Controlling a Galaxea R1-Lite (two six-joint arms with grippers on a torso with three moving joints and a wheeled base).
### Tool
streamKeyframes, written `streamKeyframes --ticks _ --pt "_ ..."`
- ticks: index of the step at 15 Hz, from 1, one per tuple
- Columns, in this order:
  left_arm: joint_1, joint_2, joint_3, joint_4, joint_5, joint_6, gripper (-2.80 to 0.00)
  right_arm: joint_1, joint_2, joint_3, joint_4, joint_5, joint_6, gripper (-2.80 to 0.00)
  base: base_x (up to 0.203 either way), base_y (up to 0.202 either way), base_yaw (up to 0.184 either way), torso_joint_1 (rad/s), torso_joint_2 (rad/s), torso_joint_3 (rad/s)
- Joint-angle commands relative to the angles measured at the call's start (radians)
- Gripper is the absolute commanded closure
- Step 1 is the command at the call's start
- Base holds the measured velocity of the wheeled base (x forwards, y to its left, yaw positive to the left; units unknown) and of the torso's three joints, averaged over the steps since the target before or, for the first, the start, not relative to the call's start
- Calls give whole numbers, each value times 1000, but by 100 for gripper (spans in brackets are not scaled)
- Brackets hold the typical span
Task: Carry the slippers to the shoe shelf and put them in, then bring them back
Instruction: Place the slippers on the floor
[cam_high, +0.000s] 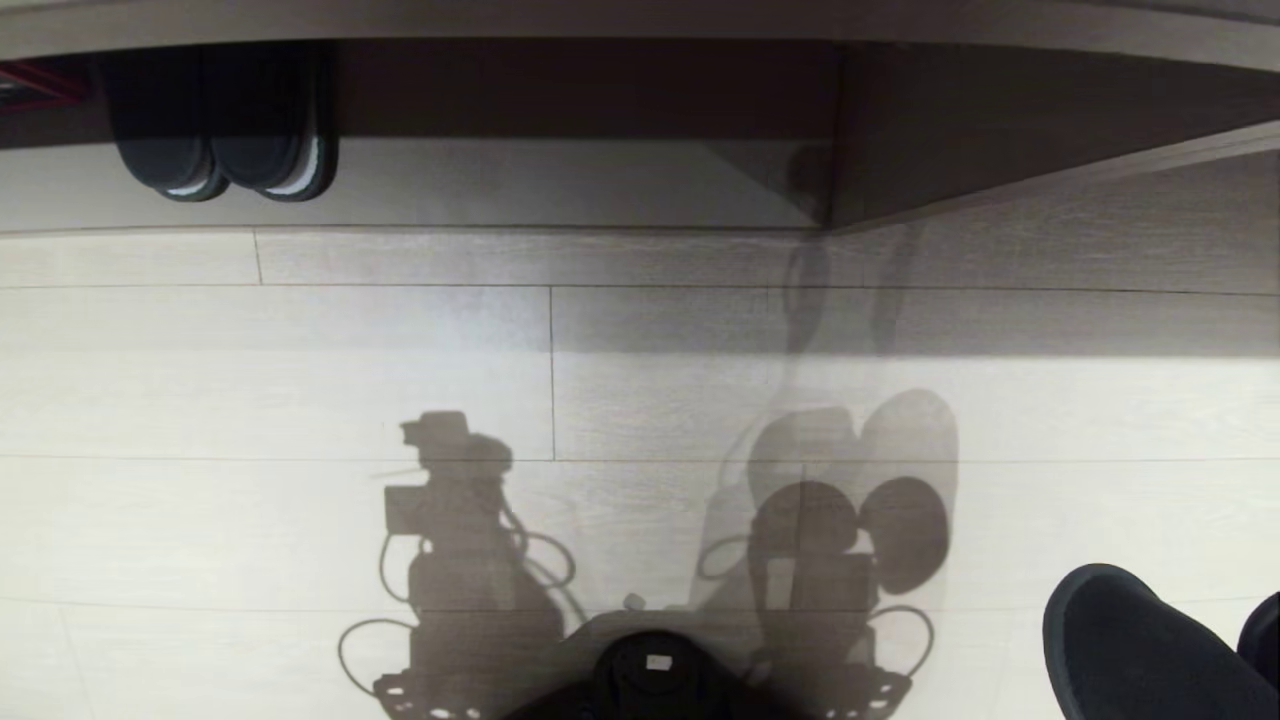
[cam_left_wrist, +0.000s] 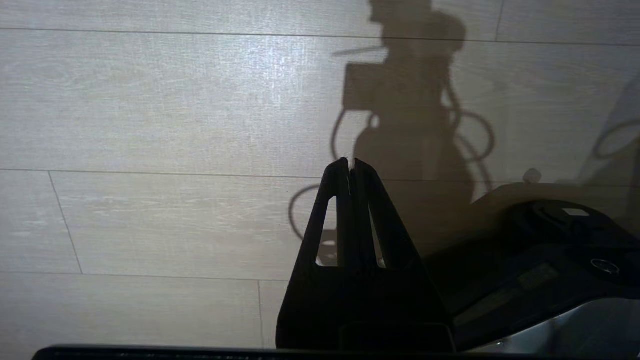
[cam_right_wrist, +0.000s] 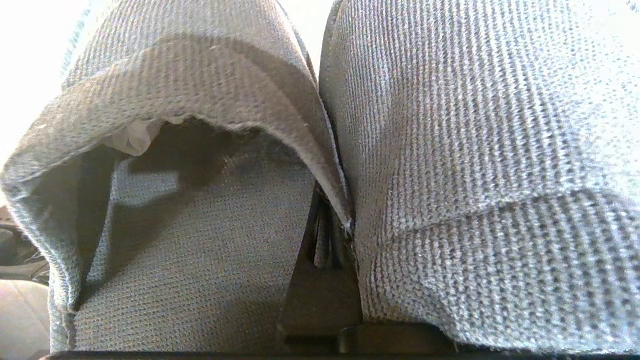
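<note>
Slippers (cam_right_wrist: 450, 150): pinched in my right claw (cam_right_wrist: 327, 235); left claw (cam_left_wrist: 351, 165) clenched empty. I'd approach shoe shelf (cam_high: 560, 190) squarely, keeping clear of other pair (cam_high: 225, 130).

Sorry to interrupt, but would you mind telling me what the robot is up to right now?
The right tool is shut on the slippers, pinching the pair together where the two meet. The robot faces the shoe shelf, where another dark pair with pale sole rims already sits at the left. The carried pair is not in yet. The left tool hangs shut and empty over the floor.
</note>
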Motion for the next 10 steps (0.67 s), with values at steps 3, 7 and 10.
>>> streamKeyframes --ticks 3,7,10 --pt "0 0 0 -1 0 -1 0 0 -39 40 0 1 0 0 0 -195 7 1 3 2" --pt "0 0 0 -1 0 -1 0 0 -39 40 0 1 0 0 0 -198 2 5 2 3" --pt "0 0 0 -1 0 -1 0 0 -39 40 0 1 0 0 0 -196 2 1 3 1"
